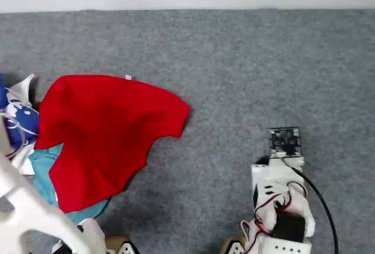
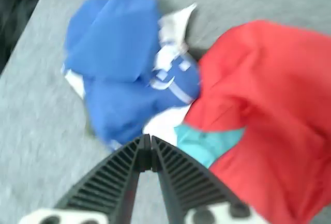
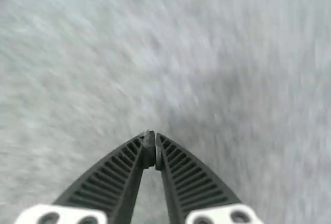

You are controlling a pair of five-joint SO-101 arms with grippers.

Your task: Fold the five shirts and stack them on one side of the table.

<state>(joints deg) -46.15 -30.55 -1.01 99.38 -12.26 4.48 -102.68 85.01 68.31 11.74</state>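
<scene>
**Shirt heap at one side; both tools closed, empty**

Tabletop [image 1: 263, 60]: grey, felt-like nap, flat.

Shirts sit heaped at the left arm's side of the tabletop. Count by colour:
- One red shirt [image 1: 105, 131], smooth cloth, spread widest, a short sleeve pointing toward the middle of the tabletop. It lies over the teal one.
- One teal shirt [image 1: 44, 172], with only its edge poking out from under the red.
- One blue shirt [image 2: 124, 69] with white markings, crumpled, touching the red.
- White cloth [image 2: 160, 125] between blue and teal; cannot tell whether it is a separate shirt.

Left tool [image 2: 150, 154]: ribbed black fingers, tips meeting, nothing gripped, above the heap where blue, white and teal meet.

Right tool [image 3: 151, 151]: tips meeting, nothing gripped, over bare grey tabletop, well apart from the heap.
</scene>
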